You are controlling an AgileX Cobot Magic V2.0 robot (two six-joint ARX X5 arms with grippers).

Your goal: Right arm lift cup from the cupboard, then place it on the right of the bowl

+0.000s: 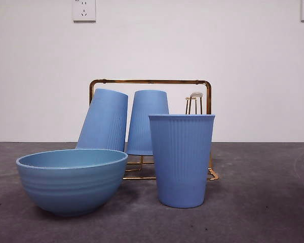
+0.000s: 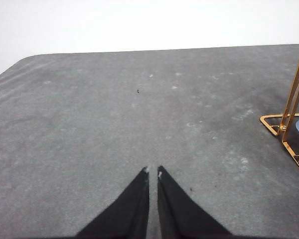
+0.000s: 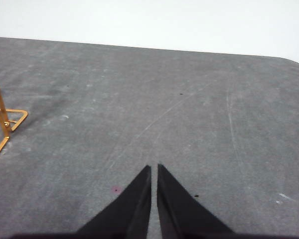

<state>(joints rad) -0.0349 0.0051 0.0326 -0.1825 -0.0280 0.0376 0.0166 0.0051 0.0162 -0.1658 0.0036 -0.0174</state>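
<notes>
From the front view I see the bowl [image 1: 72, 181] low at the lower left of the frame and, just to its right on the grey surface [image 1: 263, 202], one cup [image 1: 182, 160] standing upright, mouth up, apart from the bowl. Behind them the cupboard [image 1: 150, 81] carries two more cups upside down on its pegs — the leaning cup [image 1: 103, 120] at centre left and the straighter cup [image 1: 148, 121] beside it — with one bare peg [image 1: 195, 101] at centre right. No arm shows here. I judge the upright cup light, rigid and a bit slick; its fine ribs should give some bite, and I would take it around the mid wall from the side, not by the thin rim. In the left wrist view the left pincer [image 2: 153, 172] is narrow, tips almost touching, holding nothing, the rack's foot at the right edge. In the right wrist view the right pincer [image 3: 154, 168] is likewise nearly closed and empty — well clear of the cup.
</notes>
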